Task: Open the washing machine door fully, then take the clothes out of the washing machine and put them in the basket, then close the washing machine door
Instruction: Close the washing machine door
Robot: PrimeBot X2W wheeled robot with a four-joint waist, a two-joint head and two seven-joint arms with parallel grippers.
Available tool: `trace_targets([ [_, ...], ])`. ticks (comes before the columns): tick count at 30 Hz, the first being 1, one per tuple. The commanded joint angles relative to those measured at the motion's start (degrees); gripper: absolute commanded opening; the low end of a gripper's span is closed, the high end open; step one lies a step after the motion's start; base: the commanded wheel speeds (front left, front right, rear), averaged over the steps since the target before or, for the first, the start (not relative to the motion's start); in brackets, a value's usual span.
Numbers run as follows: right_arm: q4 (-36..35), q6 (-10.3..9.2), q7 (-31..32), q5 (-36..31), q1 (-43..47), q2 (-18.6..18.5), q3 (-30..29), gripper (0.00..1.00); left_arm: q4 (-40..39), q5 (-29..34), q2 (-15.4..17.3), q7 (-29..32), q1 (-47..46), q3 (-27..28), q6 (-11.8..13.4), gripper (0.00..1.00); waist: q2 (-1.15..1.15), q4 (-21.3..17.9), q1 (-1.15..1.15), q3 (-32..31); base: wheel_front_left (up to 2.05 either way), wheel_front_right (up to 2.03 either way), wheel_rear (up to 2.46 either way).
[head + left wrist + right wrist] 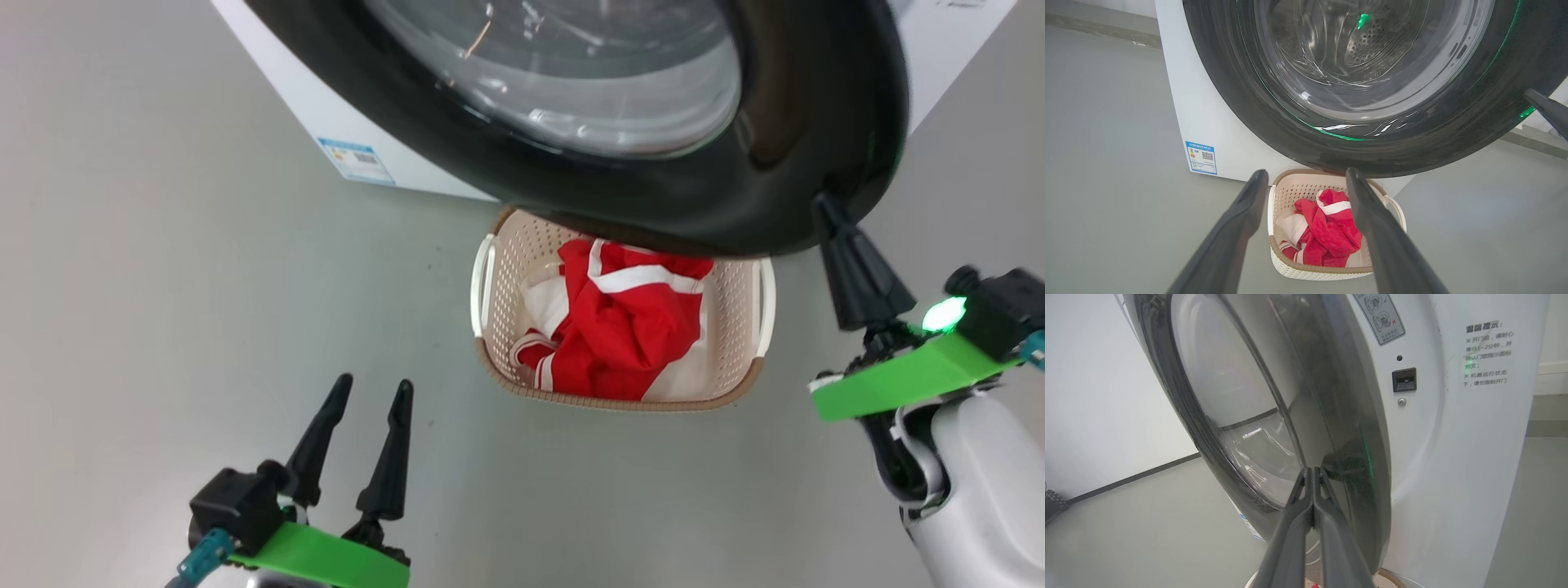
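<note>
The washing machine door (694, 204), glossy black with a bulging glass window, hangs over the far end of the basket (739, 327). In the right wrist view the door (1349, 428) stands at a narrow angle to the white washing machine (1453, 457). My right gripper (820, 202) is shut on nothing, its tips (1312, 470) against the door's outer rim. The red and white clothes (629, 335) lie bundled in the basket. My left gripper (374, 382) is open and holds nothing, low at the left. Its wrist view looks between the fingers at the basket (1310, 271) and clothes (1327, 232).
Grey floor lies all around the basket. A blue label (357, 160) is stuck low on the machine's white side. The latch slot (1404, 379) sits on the front panel to the right of the door. A pale wall with a dark skirting line stands far left.
</note>
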Motion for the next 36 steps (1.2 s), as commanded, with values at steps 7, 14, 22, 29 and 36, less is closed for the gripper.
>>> trace_targets([
  [7, -2.32, -0.06, -0.37, 1.62, -5.39, -1.45, -1.52, 0.0, -2.57, -1.02, 0.48, -0.7, -3.72, -0.6, 0.54, 1.0, 0.0, 1.58, 0.0, 5.21, 0.0, 0.0, 0.0],
  [14, -2.58, -0.06, -0.37, 2.18, -10.0, -2.97, -3.99, 0.0, -3.66, -1.87, 0.48, -0.7, -5.68, -2.23, 1.03, 1.0, 0.0, 2.81, 0.0, 8.26, 0.0, 0.0, 0.0],
  [22, -2.94, -0.06, -0.37, 2.66, -14.4, -3.83, -6.17, 0.0, -4.42, -2.8, 0.48, -0.7, -7.04, -3.59, 1.58, 1.0, 0.0, 3.72, 0.0, 10.61, 0.0, 0.0, 0.0],
  [29, -2.78, -0.06, -0.37, 3.28, -17.33, -3.91, -8.41, 0.0, -4.71, -3.13, 0.48, -0.7, -7.85, -3.76, 1.93, 1.0, 0.0, 3.95, 0.0, 11.64, 0.0, 0.0, 0.0],
  [36, -3.48, -0.06, -0.37, 3.67, -18.55, -4.03, -8.73, 0.0, -4.68, -3.24, 0.48, -0.7, -8.4, -3.88, 1.99, 1.0, 0.0, 3.91, 0.0, 12.1, 0.0, 0.0, 0.0],
])
